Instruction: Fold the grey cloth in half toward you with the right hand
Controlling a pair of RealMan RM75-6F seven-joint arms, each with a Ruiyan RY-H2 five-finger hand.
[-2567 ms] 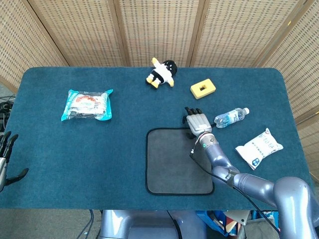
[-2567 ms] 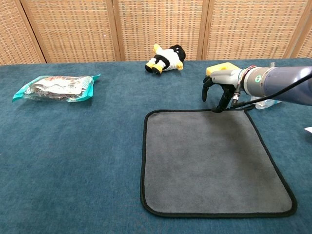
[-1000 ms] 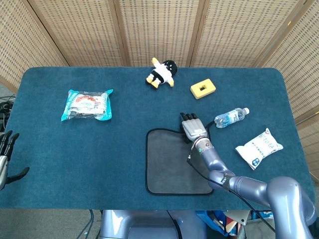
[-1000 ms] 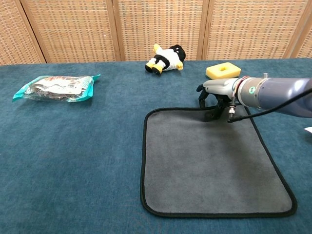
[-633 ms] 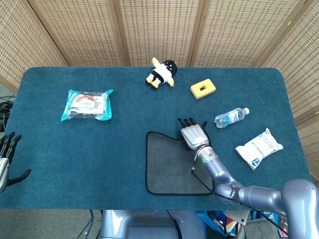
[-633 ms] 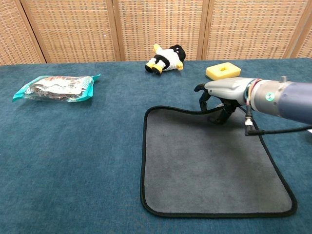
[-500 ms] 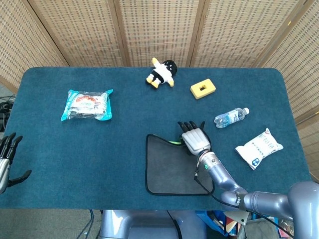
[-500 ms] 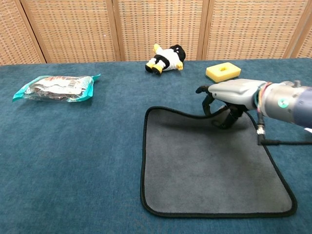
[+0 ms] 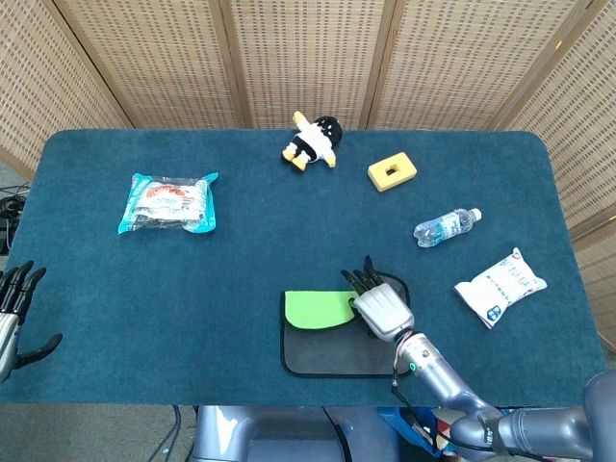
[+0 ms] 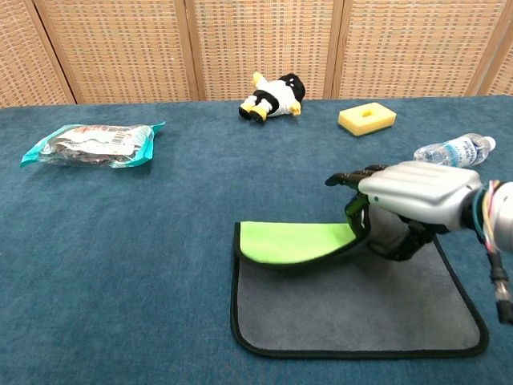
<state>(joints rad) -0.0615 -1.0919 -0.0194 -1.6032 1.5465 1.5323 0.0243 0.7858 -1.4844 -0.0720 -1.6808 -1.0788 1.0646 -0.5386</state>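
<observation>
A big table [image 9: 241,250] with a dark blue, fuzzy top fills most of the head view, and behind it stand woven tan screens [image 9: 308,58] in wooden frames. Low and right of the middle lies the grey cloth [image 10: 353,309]. Its far edge is lifted and turned over, so a bright green underside [image 10: 292,241] shows on the left part. The right hand [image 10: 413,196] pinches that lifted edge, with dark fingers [image 10: 353,178] over the top of the fold. The left hand [image 9: 14,308] sits at the far left edge of the head view, over the table's left side, with fingers spread and nothing in them. At the top middle lies a penguin toy [image 9: 312,141], and a yellow block [image 9: 392,172] is just to its right. A snack bag [image 9: 169,202] is in the upper left. A bottle [image 9: 447,227] lies on its side at the right, and a white packet [image 9: 500,286] is below it.
</observation>
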